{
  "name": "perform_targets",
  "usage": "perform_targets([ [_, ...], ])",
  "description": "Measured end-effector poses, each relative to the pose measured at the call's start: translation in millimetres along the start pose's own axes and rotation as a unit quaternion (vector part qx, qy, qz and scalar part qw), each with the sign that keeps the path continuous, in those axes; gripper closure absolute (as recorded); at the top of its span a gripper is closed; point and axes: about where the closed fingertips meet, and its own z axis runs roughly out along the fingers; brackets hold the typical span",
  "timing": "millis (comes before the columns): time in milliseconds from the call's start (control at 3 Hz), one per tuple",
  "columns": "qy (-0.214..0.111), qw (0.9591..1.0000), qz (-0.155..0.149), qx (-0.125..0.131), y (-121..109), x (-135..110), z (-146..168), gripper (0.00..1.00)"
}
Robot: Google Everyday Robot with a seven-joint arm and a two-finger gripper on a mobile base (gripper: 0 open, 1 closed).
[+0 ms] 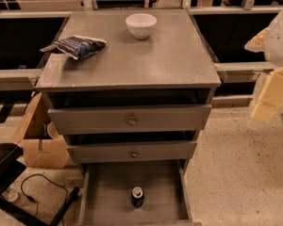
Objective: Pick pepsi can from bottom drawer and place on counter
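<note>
The can (pixel 137 197) sits untouched in the drawer (pixel 111 187), low middle. The gripper (pixel 272 95) hangs far right, open.

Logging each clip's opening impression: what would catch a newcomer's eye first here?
A pepsi can stands upright, alone in the pulled-out bottom drawer. On the counter above sit a white bowl at the back and a blue-and-white snack bag at the left edge. The robot's hand hangs to the right of the counter, holding nothing.
</note>
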Motion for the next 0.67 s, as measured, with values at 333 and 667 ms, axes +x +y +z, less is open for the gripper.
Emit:
perform_targets([
  [333,0.000,1.0000,0.000,0.000,0.0,0.0,-0.1,0.00],
  [667,0.004,0.9998,-0.001,0.020,0.2,-3.1,-4.9,0.00],
])
